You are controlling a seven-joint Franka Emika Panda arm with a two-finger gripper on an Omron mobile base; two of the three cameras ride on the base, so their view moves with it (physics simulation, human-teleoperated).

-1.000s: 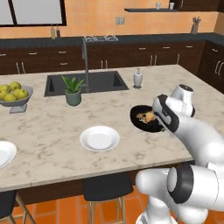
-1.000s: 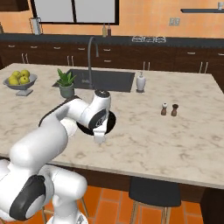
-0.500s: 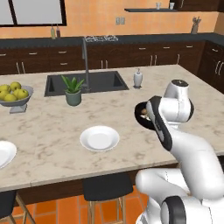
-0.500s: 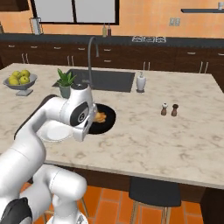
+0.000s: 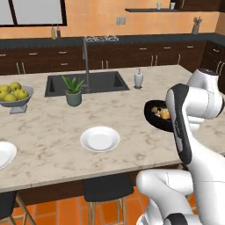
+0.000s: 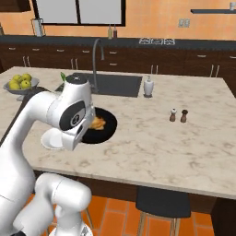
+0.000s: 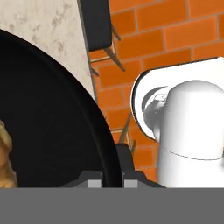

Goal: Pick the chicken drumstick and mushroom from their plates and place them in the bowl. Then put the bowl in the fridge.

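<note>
Over island edge – fingers [image 7: 111, 177] clamped on black bowl [image 7: 52, 109] rim, drumstick [image 7: 5, 157] inside.

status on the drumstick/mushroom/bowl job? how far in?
Done, it seems: the chicken drumstick lies in the black bowl, and the two plates are bare. I can't make out the mushroom. In hand: the claw is shut on the bowl's rim, with the bowl out past the counter edge. Left: carrying it into the fridge.
</note>
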